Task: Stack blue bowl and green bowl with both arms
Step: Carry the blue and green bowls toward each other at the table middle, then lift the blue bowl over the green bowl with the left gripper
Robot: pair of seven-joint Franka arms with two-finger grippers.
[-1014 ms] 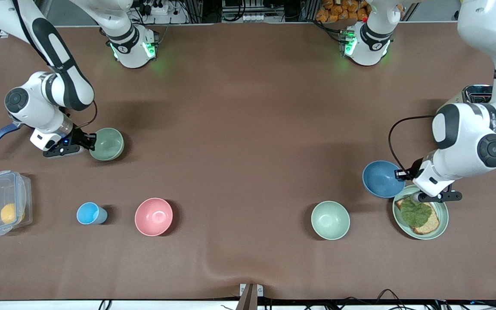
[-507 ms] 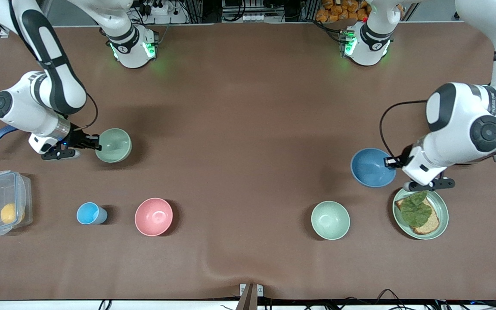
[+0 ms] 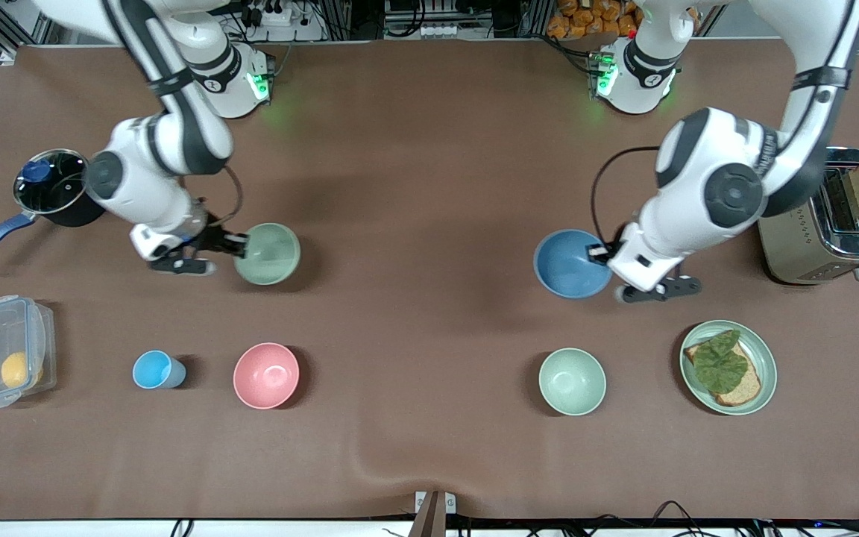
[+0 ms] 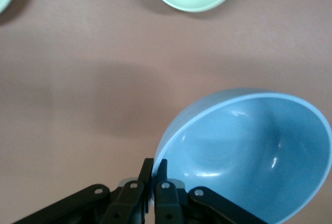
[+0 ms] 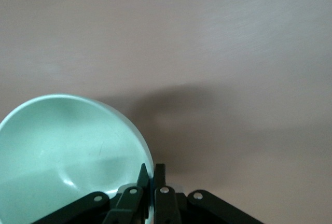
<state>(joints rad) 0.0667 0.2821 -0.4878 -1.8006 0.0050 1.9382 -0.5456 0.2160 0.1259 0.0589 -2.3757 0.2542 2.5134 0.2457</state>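
Carried inward since one second ago: green bowl (image 3: 268, 253) pinched at the rim by right hand (image 3: 239, 245), blue bowl (image 3: 570, 263) likewise by left hand (image 3: 599, 256), both aloft over mid-counter (image 3: 429, 186). Well apart; stacking not yet done.

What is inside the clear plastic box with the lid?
Inside the clear plastic lidded box, at the right arm's end of the table, sits one round yellow-orange fruit. Nothing else shows through its clear lid.

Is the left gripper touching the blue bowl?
Touching. The left wrist view shows the left gripper with its fingers pinched on the rim of the blue bowl, one inside, one outside, with no gap.
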